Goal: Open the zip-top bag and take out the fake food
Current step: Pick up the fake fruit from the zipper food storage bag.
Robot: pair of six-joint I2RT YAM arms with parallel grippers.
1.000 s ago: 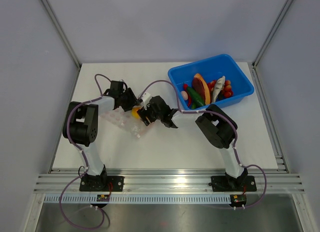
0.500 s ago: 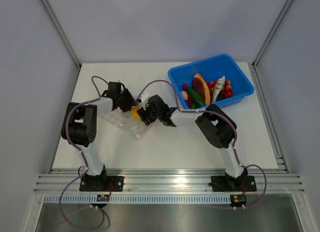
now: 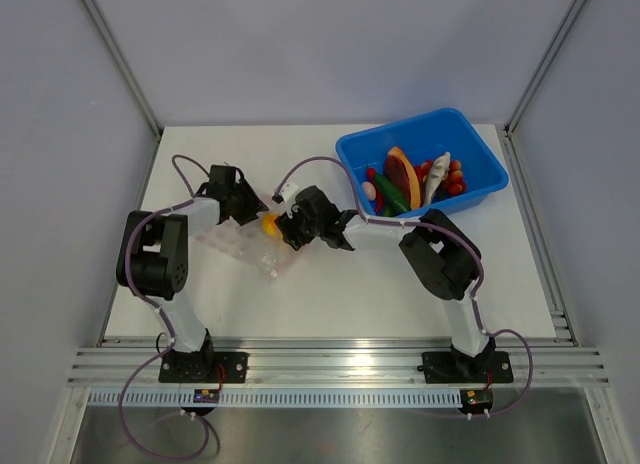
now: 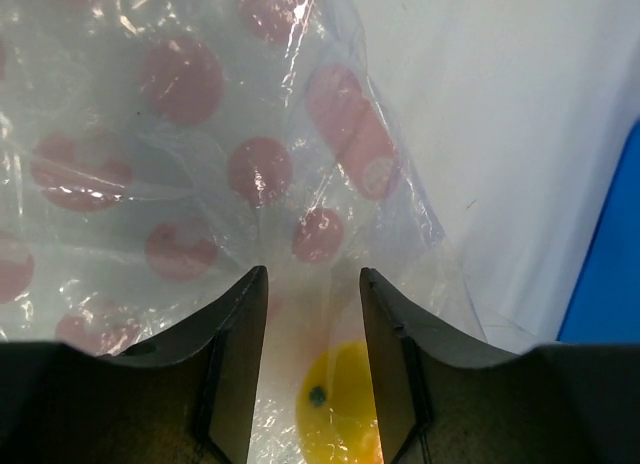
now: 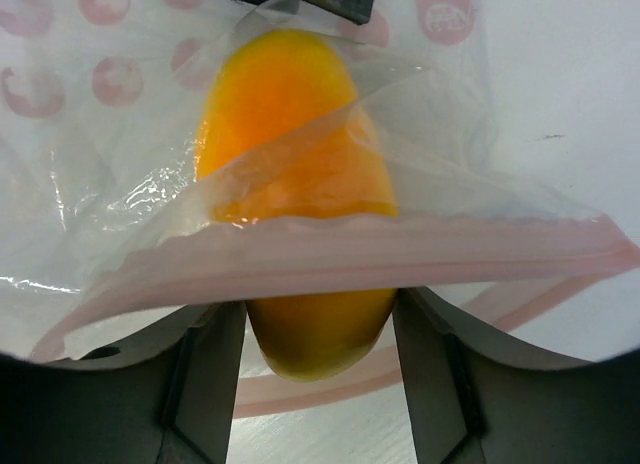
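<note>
The right pincer was closed on the yellow fruit, its fingers pressing the fruit's near end from both sides; that end already poked out past the pinkish zip strip, while the rest lay under clear film, so the grip looked meant to draw the fruit out through the open mouth. The left pincer sat over the other side of the zip-top bag with film between its fingers; the jaws stood a little apart, and I could not tell whether they pinched the plastic or only straddled it; judged by its place, it was there to anchor the bag against the pull. In the overhead view the bag lay flat on the counter, left of centre and about midway between the near and far edges, with both pincers meeting over it. Well apart, at the far right corner, stood the blue bin, probably the drop-off for removed pieces.

Counted: one bag; one fruit in its mouth; one bin holding one grey fish, one orange-brown wedge, one green cucumber, one white egg and a cluster of red tomatoes too small to number.
</note>
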